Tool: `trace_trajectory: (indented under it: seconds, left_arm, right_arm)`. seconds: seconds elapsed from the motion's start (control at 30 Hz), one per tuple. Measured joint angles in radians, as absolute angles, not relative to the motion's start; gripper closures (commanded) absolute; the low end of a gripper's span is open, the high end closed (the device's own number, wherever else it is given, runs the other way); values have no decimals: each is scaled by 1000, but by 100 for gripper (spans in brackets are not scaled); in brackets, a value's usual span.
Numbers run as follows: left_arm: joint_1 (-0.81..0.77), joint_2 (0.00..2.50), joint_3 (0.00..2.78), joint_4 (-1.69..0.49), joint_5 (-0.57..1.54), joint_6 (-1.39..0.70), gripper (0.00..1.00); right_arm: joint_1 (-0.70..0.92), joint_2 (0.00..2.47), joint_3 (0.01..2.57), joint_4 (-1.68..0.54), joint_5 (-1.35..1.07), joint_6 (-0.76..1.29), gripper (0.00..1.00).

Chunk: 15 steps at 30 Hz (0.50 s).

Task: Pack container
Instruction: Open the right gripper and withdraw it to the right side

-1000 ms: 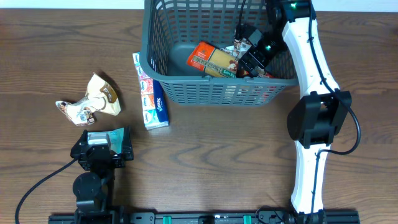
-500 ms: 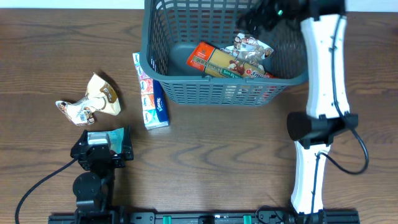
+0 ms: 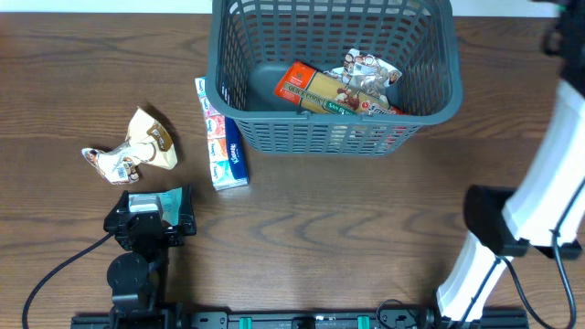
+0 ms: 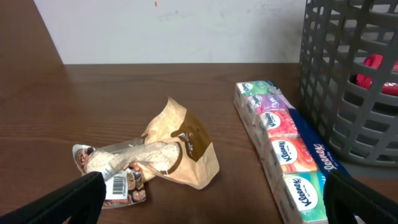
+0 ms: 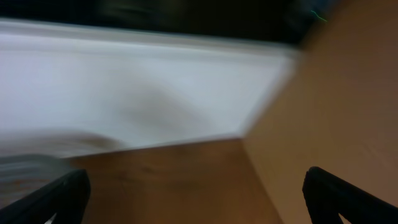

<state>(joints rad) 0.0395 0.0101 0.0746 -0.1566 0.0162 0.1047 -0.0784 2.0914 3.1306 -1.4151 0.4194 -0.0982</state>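
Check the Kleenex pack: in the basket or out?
Out. The Kleenex pack lies flat on the table beside the container, outside its lattice wall.

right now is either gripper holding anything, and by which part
Nothing is held. The left gripper is open and empty, short of the tan packet; the right gripper is open and empty too.

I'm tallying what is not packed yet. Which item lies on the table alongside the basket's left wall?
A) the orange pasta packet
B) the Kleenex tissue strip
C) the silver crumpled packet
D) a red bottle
B: the Kleenex tissue strip lies outside, along the left wall of the container, while the orange packet and the silver packet are inside it.
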Motion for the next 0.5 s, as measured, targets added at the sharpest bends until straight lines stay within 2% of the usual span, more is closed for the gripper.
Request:
trace_trajectory:
  seconds: [0.23, 0.5]
  left_arm:
    - [39, 10, 75, -156, 16, 105, 1]
    - [39, 10, 75, -157, 16, 105, 1]
  right_arm:
    - [-255, 2090, 3118, -1682, 490, 87, 1]
    - [-337, 2140, 2946, -1686, 454, 183, 1]
